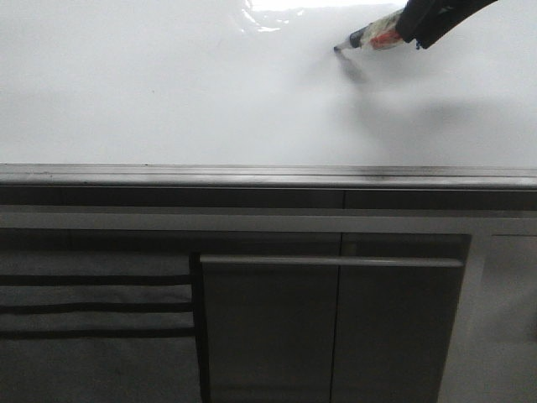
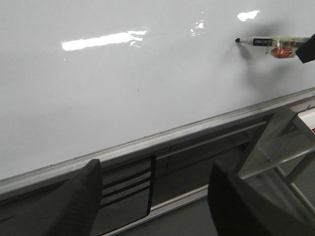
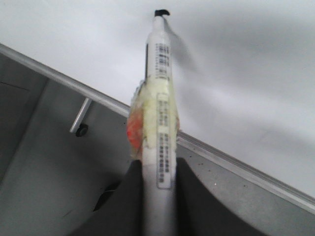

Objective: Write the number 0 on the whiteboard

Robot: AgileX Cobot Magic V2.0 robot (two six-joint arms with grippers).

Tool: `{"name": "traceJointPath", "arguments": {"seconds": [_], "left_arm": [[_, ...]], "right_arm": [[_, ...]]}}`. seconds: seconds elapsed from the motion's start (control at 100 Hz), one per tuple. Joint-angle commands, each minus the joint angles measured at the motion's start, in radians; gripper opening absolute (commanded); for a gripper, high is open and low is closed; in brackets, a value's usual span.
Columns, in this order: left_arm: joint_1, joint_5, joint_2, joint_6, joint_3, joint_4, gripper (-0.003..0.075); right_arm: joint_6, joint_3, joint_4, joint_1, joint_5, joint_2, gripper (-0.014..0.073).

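front view shows the whiteboard (image 1: 168, 92) filling the upper half of the scene, glossy and upright, with its grey metal rim (image 1: 268, 175) running across below it and a dark panelled cabinet (image 1: 268, 327) underneath. the board stands where both arms can reach it face-on, which suits writing with a tip held roughly level.

no number 0 can be seen on the board in any view; the surface around the tip looks bare apart from glare and the marker's shadow, so the writing seems not yet begun.

the right gripper (image 1: 411, 29) comes in from the upper right and is closed around the marker (image 1: 373, 39), its two dark fingers pressed to the barrel on either side, as the right wrist view shows. the pen is wrapped in yellowish tape with an orange patch, likely to thicken it so the jaws hold it firm. its black tip (image 1: 338, 49) points left and sits at or just off the board; whether it touches i cannot tell.

the left gripper (image 2: 155, 196) is out of the front view, its fingers spread wide with nothing between them, kept well apart from the writing spot, probably so it stays out of the way.
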Motion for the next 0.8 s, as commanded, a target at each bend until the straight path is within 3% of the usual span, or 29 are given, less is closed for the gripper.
{"name": "traceJointPath", "arguments": {"seconds": [0.0, 0.33, 0.79], "left_arm": [[0.002, -0.081, -0.004, -0.010, -0.027, -0.007, 0.0428], [0.002, -0.081, -0.004, -0.010, -0.027, -0.002, 0.0428], [0.002, -0.081, -0.004, -0.010, -0.027, 0.001, 0.0428]], "right_arm": [[-0.008, -0.056, 0.014, 0.007, -0.003, 0.019, -0.0047], [-0.023, -0.119, -0.036, -0.005, 0.211, 0.072, -0.0047], [0.000, -0.318, -0.036, -0.055, 0.255, 0.070, -0.0047]]}}
